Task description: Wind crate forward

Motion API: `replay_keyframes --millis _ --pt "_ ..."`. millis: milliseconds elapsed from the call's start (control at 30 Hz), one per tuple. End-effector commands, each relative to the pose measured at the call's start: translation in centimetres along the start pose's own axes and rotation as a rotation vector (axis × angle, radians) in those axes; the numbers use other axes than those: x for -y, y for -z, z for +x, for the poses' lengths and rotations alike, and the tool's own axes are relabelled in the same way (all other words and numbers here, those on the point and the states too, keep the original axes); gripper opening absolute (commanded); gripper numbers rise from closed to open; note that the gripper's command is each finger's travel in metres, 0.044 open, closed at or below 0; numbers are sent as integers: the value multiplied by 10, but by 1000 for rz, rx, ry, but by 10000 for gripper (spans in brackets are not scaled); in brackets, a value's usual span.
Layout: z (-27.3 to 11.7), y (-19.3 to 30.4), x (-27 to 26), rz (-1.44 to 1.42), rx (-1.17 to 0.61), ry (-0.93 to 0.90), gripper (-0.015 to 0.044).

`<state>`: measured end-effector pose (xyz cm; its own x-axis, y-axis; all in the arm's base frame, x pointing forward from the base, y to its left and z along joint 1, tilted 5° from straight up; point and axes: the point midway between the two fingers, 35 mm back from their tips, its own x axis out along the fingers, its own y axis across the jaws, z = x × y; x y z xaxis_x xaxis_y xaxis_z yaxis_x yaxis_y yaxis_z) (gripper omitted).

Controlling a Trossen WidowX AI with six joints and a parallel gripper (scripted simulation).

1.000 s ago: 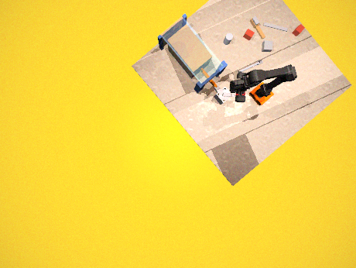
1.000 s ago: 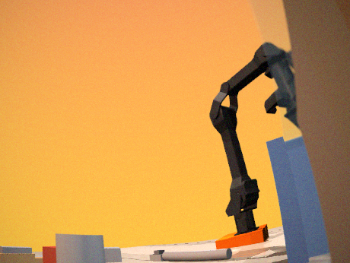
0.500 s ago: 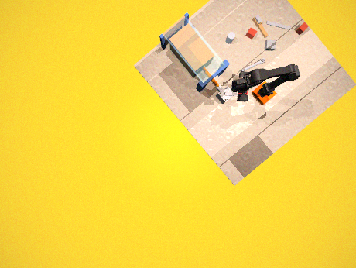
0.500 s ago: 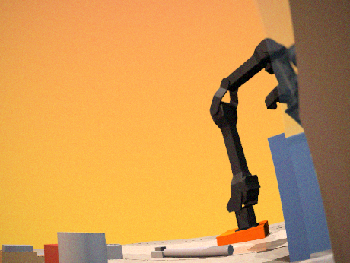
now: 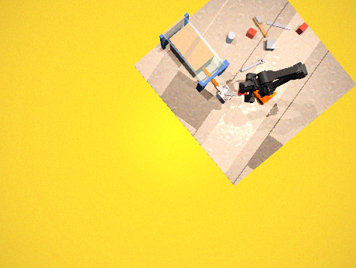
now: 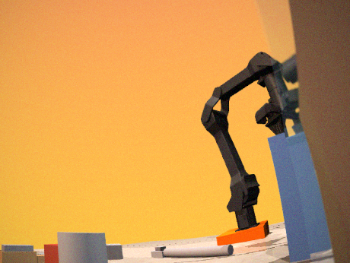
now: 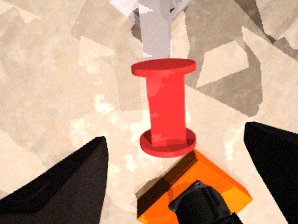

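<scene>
The tan crate [image 5: 189, 42] lies flat in the clear-panelled cubby, with a gap between its front and the blue frame bar [image 5: 221, 70] at the mouth. An orange strap [image 5: 211, 77] runs from it to the winch [image 5: 222, 94]. The handle's grey arm [image 7: 156, 35] reaches out from the winch, whose edge shows at the top of the wrist view; the key end is out of sight there. Its red grip [image 5: 242, 93] [image 7: 168, 107] stands between the spread fingers in the wrist view, touching neither. My gripper [image 7: 176, 132] is open. In the exterior view the blue post partly hides it.
The orange arm base [image 5: 267, 98] [image 6: 243, 233] [image 7: 225, 185] is close to the grip. A wrench [image 5: 253, 66] lies beside the arm. Farther back are a grey cylinder [image 5: 231, 38] [image 6: 81, 247], a hammer [image 5: 261, 29], a thin bar [image 5: 278, 25], a grey block [image 5: 270, 45] and red blocks [image 5: 251, 33].
</scene>
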<state>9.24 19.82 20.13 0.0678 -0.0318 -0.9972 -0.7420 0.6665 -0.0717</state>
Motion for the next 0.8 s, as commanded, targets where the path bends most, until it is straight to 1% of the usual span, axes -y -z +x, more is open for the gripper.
replay_keyframes --millis 0,33,767 --pt "5 3 0 3 -6 6 420" --pt "6 3 0 3 -6 6 440" --pt "42 0 0 3 -5 6 440"
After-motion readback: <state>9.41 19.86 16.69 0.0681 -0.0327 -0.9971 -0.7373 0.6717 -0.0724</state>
